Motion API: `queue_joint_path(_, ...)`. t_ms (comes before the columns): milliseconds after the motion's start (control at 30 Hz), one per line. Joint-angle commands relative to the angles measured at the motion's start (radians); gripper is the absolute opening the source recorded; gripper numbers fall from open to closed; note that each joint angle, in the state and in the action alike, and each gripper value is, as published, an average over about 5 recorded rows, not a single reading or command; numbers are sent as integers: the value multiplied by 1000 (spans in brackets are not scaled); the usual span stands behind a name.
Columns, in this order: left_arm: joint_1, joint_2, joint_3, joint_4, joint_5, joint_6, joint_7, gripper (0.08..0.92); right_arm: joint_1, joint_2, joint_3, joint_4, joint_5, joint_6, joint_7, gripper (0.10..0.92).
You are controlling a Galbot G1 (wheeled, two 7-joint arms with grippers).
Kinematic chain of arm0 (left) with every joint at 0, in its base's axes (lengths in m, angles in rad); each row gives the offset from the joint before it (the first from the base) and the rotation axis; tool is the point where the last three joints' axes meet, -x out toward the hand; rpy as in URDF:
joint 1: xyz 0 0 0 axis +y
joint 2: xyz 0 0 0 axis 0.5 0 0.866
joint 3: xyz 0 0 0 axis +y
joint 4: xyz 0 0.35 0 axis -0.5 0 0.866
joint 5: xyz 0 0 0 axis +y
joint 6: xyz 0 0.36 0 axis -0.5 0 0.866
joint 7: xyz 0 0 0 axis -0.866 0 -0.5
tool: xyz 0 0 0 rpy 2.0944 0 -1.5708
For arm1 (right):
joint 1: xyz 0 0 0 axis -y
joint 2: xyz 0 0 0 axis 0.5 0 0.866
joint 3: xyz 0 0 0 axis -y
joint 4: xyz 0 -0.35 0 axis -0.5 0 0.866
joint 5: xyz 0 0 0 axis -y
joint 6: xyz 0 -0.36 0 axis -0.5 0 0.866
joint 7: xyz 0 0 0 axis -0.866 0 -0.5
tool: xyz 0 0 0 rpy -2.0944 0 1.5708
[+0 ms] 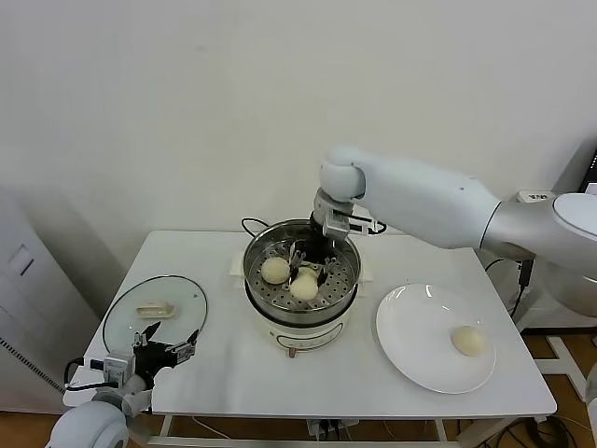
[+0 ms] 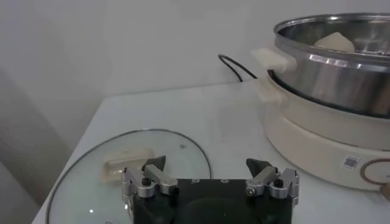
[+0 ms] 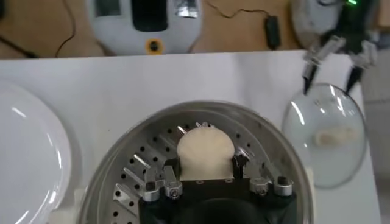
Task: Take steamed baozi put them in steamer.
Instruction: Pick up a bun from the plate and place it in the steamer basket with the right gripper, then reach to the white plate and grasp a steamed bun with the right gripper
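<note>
The steamer stands mid-table, a shiny steel pot on a white base, also seen in the left wrist view and the right wrist view. My right gripper reaches down into it and is shut on a cream-white baozi, whose sides sit against both fingers just over the perforated tray. A second baozi lies on the tray beside it, its top showing over the rim. Another baozi rests on the white plate. My left gripper is parked open and empty at the table's front left.
The glass lid with its cream handle lies flat left of the steamer, right in front of the left gripper. The plate sits to the steamer's right. A black cord runs behind the steamer. A wall stands close behind the table.
</note>
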Motion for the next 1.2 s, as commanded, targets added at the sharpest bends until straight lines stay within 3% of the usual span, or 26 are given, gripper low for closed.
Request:
queue_joint_path(33,2,0,-1,-1,0,0,0,823,-84,9,46,41,-187,69,-4,526)
queue_joint_path(433,5,2,-5,0,-2,-2,2,823,-151,41,91,17,-268,69,7,538)
queue_joint_path(733,9,4,-9,3,-4,-6,2,823,-129,31,135,7,-288,69,17,765)
queue_joint_path(900,9,4,-11,3,-4,-6,2,823,-69,-9,191,-41,-257,58,37,820)
queue_joint_path(1000,8,7,-12,2,-4,-5,2,823,-11,-74,182,-72,-147,-40,64,822)
queue_joint_path(1200,5,15,-16,-5,-10,-4,2,823,146,-259,-28,-67,155,-437,69,823)
